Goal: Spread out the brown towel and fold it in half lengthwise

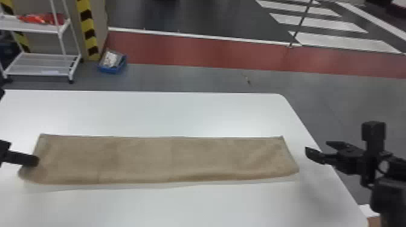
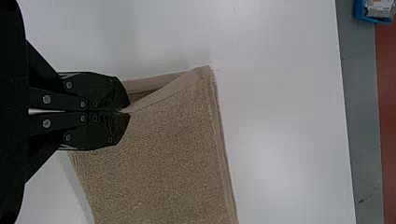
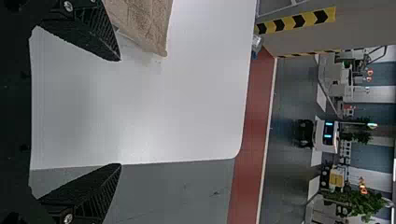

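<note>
Across the white counter (image 1: 193, 111) lies the brown towel (image 1: 172, 157), a long, thin strip that runs from side to side. I can see two layers, one on top of the other, and their far long edges sit close together. At the towel's left end, the two layers gape a little. My left end effector (image 2: 126, 112) is pinched tight there, with a bit of the towel's edge in its tips. My right end effector (image 1: 317, 146) is wide and holds nothing; it is just past the towel's right end, apart from the cloth. Out past the counter, a blue bin (image 1: 112, 68) sits on the grey floor (image 1: 181, 78), near a white rack (image 1: 40, 72). I think the towel is spread out and the long fold is made, or very close to it, so I look to be at the tidy-up step. Next, I should set the left end down flat, let go softly, and lift away. If I pull while I pinch, the top layer could slip and the edges would not match.
</note>
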Controlling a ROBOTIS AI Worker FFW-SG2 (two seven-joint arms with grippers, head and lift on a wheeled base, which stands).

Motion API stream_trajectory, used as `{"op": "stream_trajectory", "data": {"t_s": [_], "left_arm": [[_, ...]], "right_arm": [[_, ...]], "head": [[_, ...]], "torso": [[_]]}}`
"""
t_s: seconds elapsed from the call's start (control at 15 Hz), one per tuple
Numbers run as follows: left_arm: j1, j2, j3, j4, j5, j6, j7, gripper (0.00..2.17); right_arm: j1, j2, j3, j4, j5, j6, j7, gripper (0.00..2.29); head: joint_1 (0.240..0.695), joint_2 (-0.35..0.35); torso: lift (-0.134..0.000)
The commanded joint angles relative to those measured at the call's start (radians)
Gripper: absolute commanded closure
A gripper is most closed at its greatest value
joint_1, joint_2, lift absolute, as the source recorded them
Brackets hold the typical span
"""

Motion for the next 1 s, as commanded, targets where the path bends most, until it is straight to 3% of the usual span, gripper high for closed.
{"op": "stream_trajectory", "data": {"t_s": [0.0,0.07,0.2,0.27,0.47,0.93], "left_arm": [[0.026,0.003,0.018,-0.030,-0.002,0.002,0.010,2.12],[0.033,0.000,0.024,-0.048,0.001,0.005,0.017,1.79],[0.062,-0.009,0.052,-0.104,0.001,0.014,0.023,0.38],[0.064,-0.007,0.052,-0.123,0.001,0.042,0.023,0.14],[0.066,-0.014,0.061,-0.165,0.001,0.088,0.045,0.08],[0.056,-0.058,0.092,-0.182,0.023,0.112,0.102,0.03]], "right_arm": [[-0.005,0.005,0.003,-0.011,-0.001,0.015,0.002,0.08],[-0.003,0.008,0.009,-0.019,-0.008,0.028,0.008,0.08],[-0.003,0.013,0.017,-0.049,-0.063,0.117,0.025,0.08],[-0.003,0.010,0.016,-0.052,-0.105,0.178,0.028,0.07],[-0.012,0.002,0.022,-0.100,-0.168,0.344,0.051,0.06],[-0.025,0.002,0.037,-0.141,-0.205,0.482,0.062,0.05]], "head": [[0.695,-0.194],[0.695,-0.190],[0.695,-0.180],[0.695,-0.172],[0.695,-0.155],[0.695,-0.124]], "torso": [[-0.124],[-0.124],[-0.124],[-0.124],[-0.124],[-0.124]]}}
